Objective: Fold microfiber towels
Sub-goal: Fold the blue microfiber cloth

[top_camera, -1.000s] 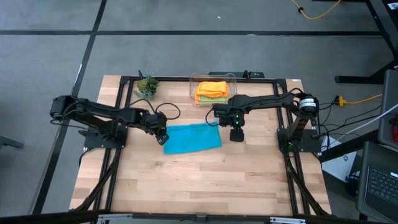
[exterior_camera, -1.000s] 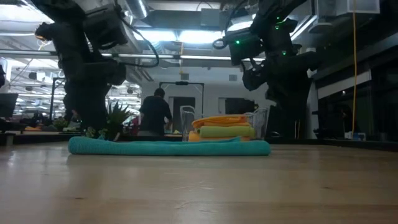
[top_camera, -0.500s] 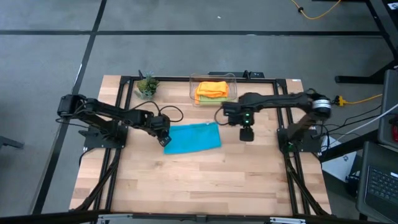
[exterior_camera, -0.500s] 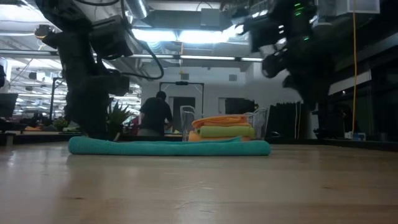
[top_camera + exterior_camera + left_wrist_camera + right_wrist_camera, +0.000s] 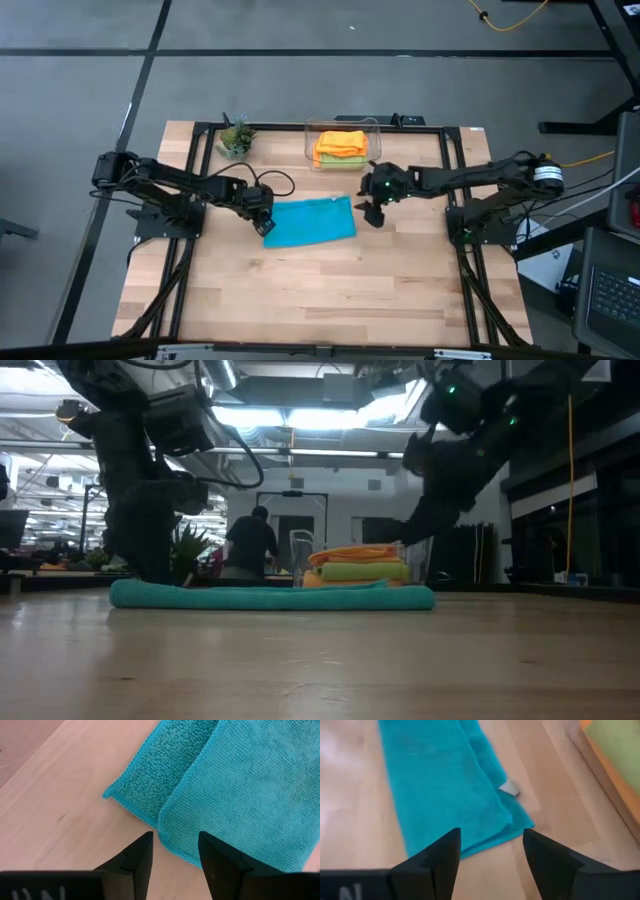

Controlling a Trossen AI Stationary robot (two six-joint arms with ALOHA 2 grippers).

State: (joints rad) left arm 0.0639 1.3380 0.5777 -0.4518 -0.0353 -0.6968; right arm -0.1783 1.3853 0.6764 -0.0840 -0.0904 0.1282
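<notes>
1. I see the teal towel (image 5: 311, 221) lying folded on the desk (image 5: 330, 290) near its middle, flat, with one layer edge offset from the other at the corner the left wrist view shows.
2. My left gripper (image 5: 264, 226) sits at the towel's left end, just above that corner; its fingers (image 5: 136, 857) are released and hold nothing.
3. My right gripper (image 5: 372, 214) hangs just past the towel's right end, tilted toward it; its fingers (image 5: 438, 854) are spread apart and empty, with the towel's small white tag (image 5: 509, 788) ahead of them.
4. An orange towel (image 5: 341, 142) lies on a green towel (image 5: 364, 571) in the clear bin (image 5: 343, 127) at the desk's far edge.
5. A plant (image 5: 237, 137) stands left of the bin.
6. In the low view, a person (image 5: 250, 543) stands in the room behind the desk.
</notes>
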